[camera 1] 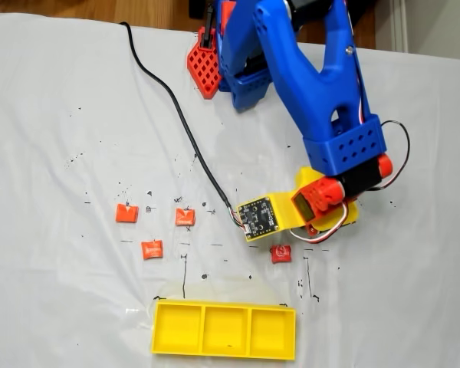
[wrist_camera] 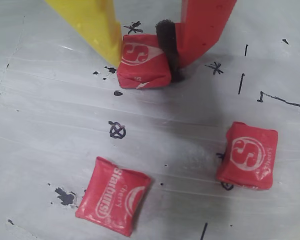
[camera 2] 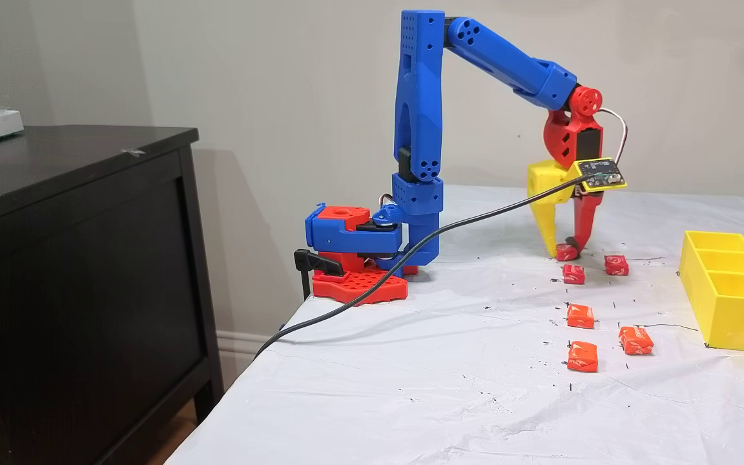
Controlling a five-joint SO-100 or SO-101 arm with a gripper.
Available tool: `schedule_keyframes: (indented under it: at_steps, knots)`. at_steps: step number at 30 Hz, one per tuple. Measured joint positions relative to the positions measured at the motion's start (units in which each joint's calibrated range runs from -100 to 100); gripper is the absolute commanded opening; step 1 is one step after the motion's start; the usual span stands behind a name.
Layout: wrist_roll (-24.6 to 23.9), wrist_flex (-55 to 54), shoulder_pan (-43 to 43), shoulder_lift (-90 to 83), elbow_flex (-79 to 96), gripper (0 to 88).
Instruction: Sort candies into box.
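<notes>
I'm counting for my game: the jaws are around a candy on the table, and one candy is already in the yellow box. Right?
Not quite. The box has no candy in it yet: the fixed view from above shows all three compartments empty. The rest is right: the wrist view shows the gripper with its jaws around a candy on the table.

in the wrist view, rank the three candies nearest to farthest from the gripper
1. Candy between the fingers, top centre, at the gripper.
2. Candy at right, lower down.
3. Candy at bottom left, slightly farther; close to second.
</notes>
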Motion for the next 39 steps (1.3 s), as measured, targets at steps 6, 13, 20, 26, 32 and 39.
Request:
schedule_keyframes:
  at_steps: [6, 13, 20, 26, 32, 39]
  knots:
    - [0.0, 0.2, 2.0, -6.6, 0.2, 0.2]
    - [1.8, 0.0, 7.4, -20.4, 0.2, 0.2]
    - [2.4, -4.9, 12.6, -26.2, -0.2, 0.2]
    - [-0.2, -13.7, 15.8, -26.2, -0.2, 0.2]
    - [-2.0, -20.0, 17.9, -21.7, -2.5, 0.1]
    - [-2.1, -20.6, 18.4, -15.9, -5.6, 0.1]
